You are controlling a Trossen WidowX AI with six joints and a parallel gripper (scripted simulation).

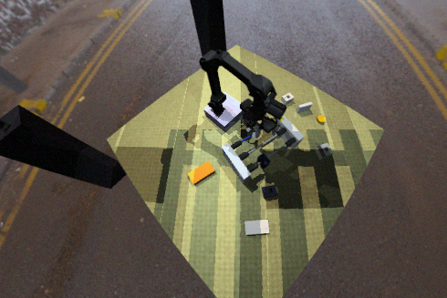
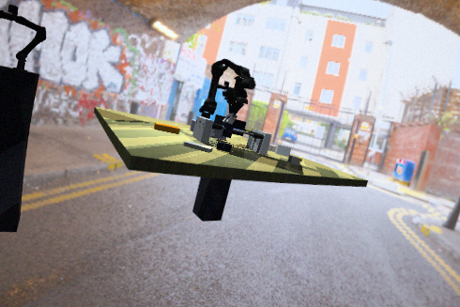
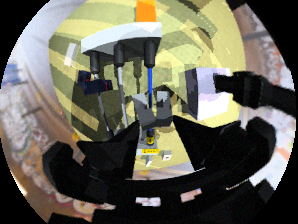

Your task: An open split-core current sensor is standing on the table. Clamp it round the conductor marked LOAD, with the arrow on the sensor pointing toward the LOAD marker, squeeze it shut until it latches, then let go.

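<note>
- Centrally on the striped green-and-yellow worktop (image 1: 150, 118), a black arm (image 1: 255, 82) is seen bent down from its pale base plate (image 1: 233, 119) over a fixture of parallel conductors.
- The jaws are clamped on the split-core current sensor (image 3: 150, 121), which is held low over the conductor fixture, near the blue conductor (image 3: 150, 78); the gripper (image 1: 261, 128) is pointed downward.
- The conductors are strung between two pale end blocks, one (image 1: 237, 161) nearer the orange block and one (image 1: 294, 131) on the far side.
- Through the wrist view, the sensor is shown as a grey body just in front of the blue conductor's near end; whether it encircles the conductor cannot be told.
- A yellow marking (image 3: 152, 152) is seen on a light grey part below the sensor, its lettering too small to read.
- An orange block (image 1: 201, 172) is laid flat on the worktop, well apart from the fixture.
- A dark blue square piece (image 1: 269, 191) and a grey-white slab (image 1: 256, 227) are placed further out on the worktop.
- A yellow disc (image 1: 321, 118), a small white cube (image 1: 287, 97) and a small pale bar (image 1: 304, 107) are set near the worktop's far edge.
- A small grey block (image 1: 325, 149) is stood beside the fixture.
- A black pedestal (image 2: 212, 197) is seen under the worktop in the exterior view.
</note>
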